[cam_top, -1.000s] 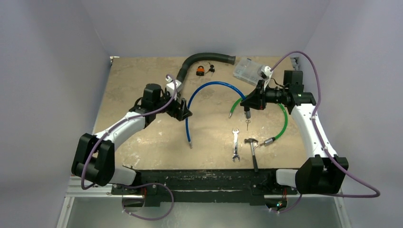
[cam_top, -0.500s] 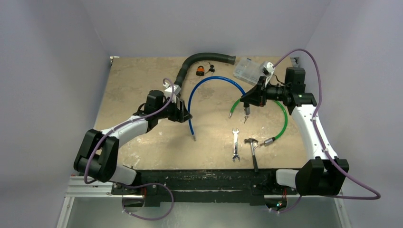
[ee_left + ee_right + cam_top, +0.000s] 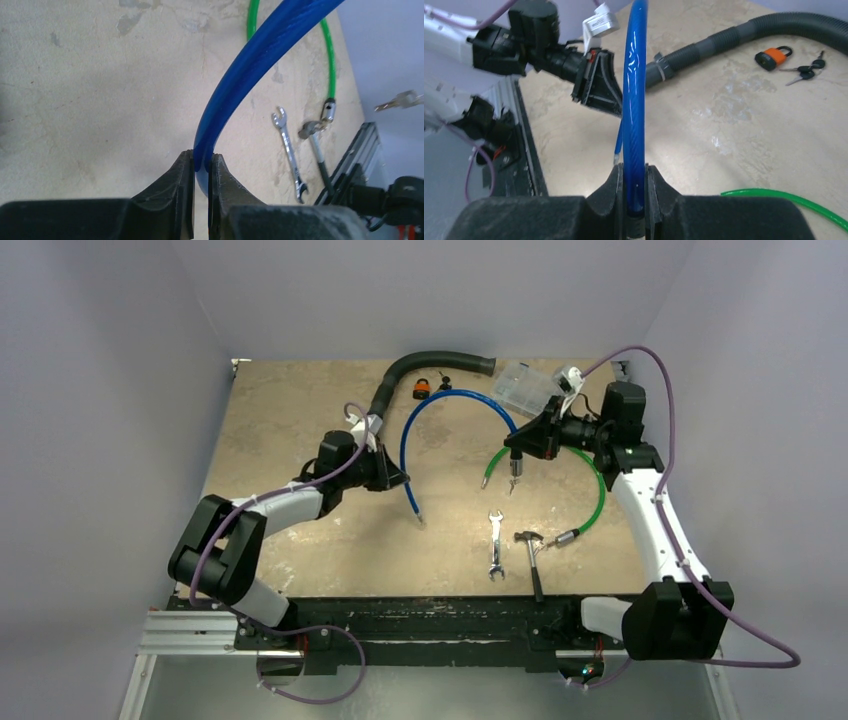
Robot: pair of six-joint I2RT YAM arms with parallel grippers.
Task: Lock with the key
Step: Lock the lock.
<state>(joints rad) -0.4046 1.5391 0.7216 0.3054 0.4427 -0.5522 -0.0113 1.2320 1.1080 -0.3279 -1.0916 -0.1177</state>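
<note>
Though my left gripper (image 3: 201,161) and right gripper (image 3: 634,174) both pinch the blue cable (image 3: 260,55) tight, its ends are unjoined and the key (image 3: 397,101) at three o'clock hangs unturned.

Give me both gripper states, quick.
Left gripper: shut on the blue cable.
Right gripper: shut on the blue cable too.

Tabletop (image 3: 290,400) stock:
- Cables, two: blue cable (image 3: 455,396), in the middle, and green cable (image 3: 601,490), at 3 o'clock.
- Black hose (image 3: 400,370), one, 12 o'clock.
- Orange padlock (image 3: 422,389), one.
- Key bunches, three: padlock keys (image 3: 443,383), hanging keys (image 3: 513,483), green cable's keys.
- Clear box (image 3: 525,388), one.
- Wrench (image 3: 494,545), one.
- Hammer (image 3: 533,555), one, 6 o'clock.
</note>
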